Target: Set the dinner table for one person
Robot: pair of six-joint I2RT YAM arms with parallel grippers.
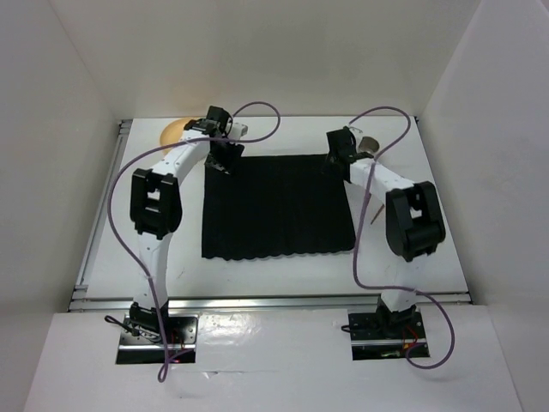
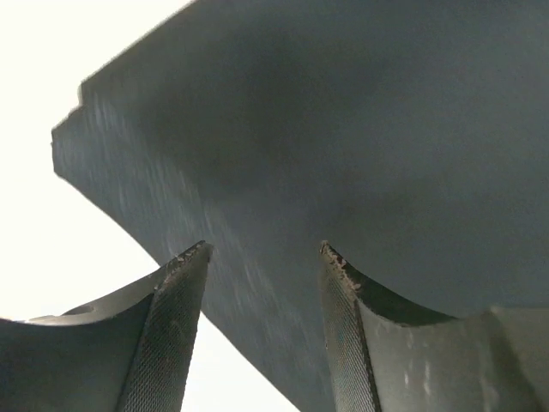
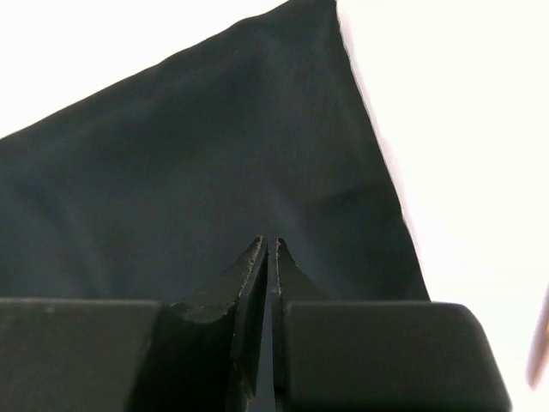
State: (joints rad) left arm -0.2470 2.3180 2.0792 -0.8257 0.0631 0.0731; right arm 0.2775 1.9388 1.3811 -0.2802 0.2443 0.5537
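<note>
The black mat is lying flat in the middle of the white desk, which is filling the floor of the walled enclosure, its metal rail running along the near edge. Both arms are reaching to the mat's far corners. The left jaws are standing partly open just over the far-left corner, with nothing between them. The right jaws are sitting almost shut at the far-right corner, with only a thin slit showing. I cannot tell whether a pinch of cloth is caught there.

The step in hand looks like finishing the laying of the mat. To do it well, each arm should be letting go fully before rising, and rising straight up, so no corner is dragged or folded over. The far-right corner is the one to watch, since closed jaws may be carrying cloth with them.

A tan plate is waiting beyond the far-left corner, partly hidden by the left arm. A small metal cup is standing by the far-right corner, and a thin copper utensil is lying under the right arm. These likely go onto or beside the mat once it is lying square.
</note>
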